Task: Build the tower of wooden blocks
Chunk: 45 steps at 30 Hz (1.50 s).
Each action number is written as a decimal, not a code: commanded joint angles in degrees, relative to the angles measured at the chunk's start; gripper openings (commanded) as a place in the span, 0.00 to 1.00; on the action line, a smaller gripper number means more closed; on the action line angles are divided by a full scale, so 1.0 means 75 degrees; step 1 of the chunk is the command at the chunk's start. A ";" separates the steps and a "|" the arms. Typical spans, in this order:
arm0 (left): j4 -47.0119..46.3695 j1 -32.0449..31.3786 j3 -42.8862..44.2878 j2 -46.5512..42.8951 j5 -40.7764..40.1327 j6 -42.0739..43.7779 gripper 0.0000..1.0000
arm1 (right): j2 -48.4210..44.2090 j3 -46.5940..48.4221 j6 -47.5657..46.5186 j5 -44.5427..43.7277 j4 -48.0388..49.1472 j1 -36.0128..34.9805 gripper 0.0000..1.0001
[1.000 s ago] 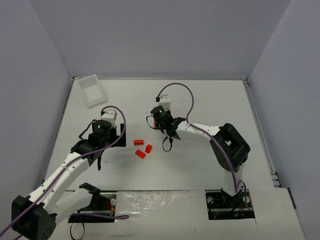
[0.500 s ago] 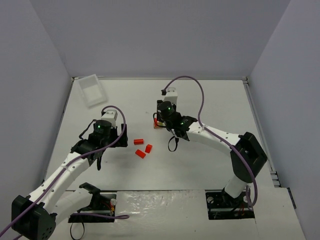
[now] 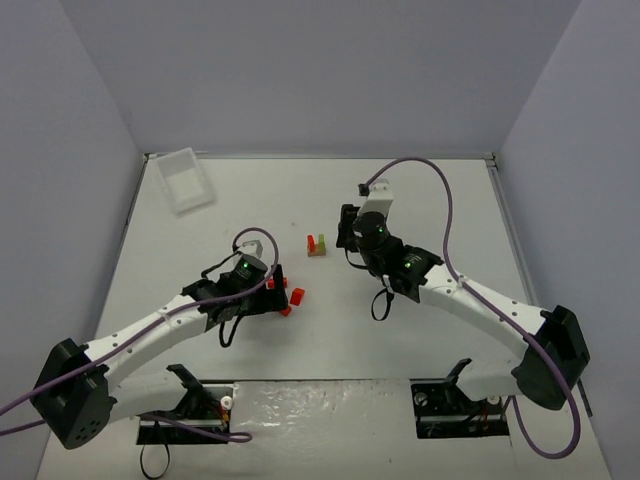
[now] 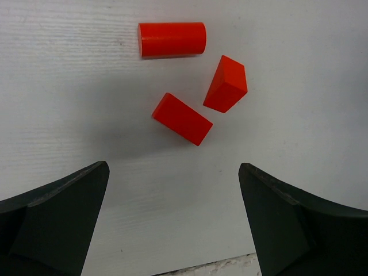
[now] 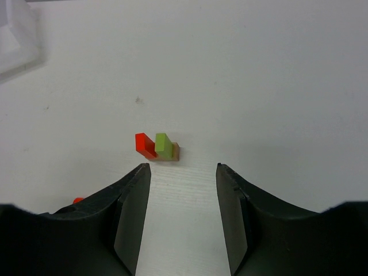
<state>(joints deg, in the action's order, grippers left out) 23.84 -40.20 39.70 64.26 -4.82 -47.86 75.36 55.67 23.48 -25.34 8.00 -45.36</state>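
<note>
White table (image 3: 420, 190), partial wood block tower (image 3: 317, 245), three loose red blocks (image 4: 183, 118)

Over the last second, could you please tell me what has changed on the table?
The right pincer opened and drew back to the right, away from the wood block tower, which now stands uncovered. The left pincer, wide open throughout, swung right to hover over the three loose red blocks. Those blocks and the clear tray stayed put.
</note>
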 commanded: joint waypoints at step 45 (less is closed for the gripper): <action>0.1741 0.2559 0.0599 -0.1806 -0.0658 0.2760 0.95 | 0.4557 0.2926 0.1440 0.0203 -0.0668 -0.0139 0.88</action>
<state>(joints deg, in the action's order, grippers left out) 39.67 -21.37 44.79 50.91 -9.89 -30.40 108.90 74.22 32.64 -20.78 1.85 -46.22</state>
